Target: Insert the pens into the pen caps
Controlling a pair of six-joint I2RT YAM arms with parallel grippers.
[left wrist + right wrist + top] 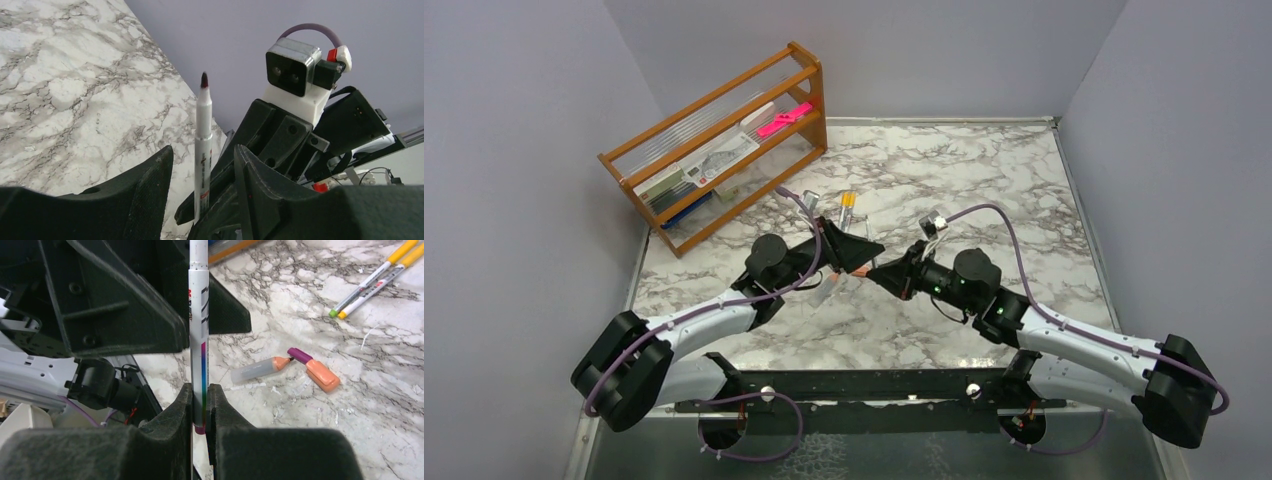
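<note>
Standing up in front of the right wrist camera, a pen (199, 340) is gripped near its purple end by the closed right fingers (182, 407). Its long axis crosses the line of those fingers and passes up out of that view's top edge, so the far end is not shown there. The barrel is whitish, with print and a coloured stripe along it.

From the left wrist, the other end is seen: a dark, uncapped tip that points up in the frame, towards the grey wall. The pen stands upright there, crossing the gap between the left fingers (155, 185). These are spread open, with a clear space on each side of the barrel.

From above, the two arms are seen to meet nose to nose over the middle of the marble desk (984, 170); the pen between them is too small to be made out.

Only the right wrist view shows clearly what lies on the desk beside the pen: a pale barrel (257, 369) with an orange tip, touching an orange-pink cap (320, 375) with a purple end. Two yellow-ended pens (372, 282) lie side by side, well apart from these.
</note>
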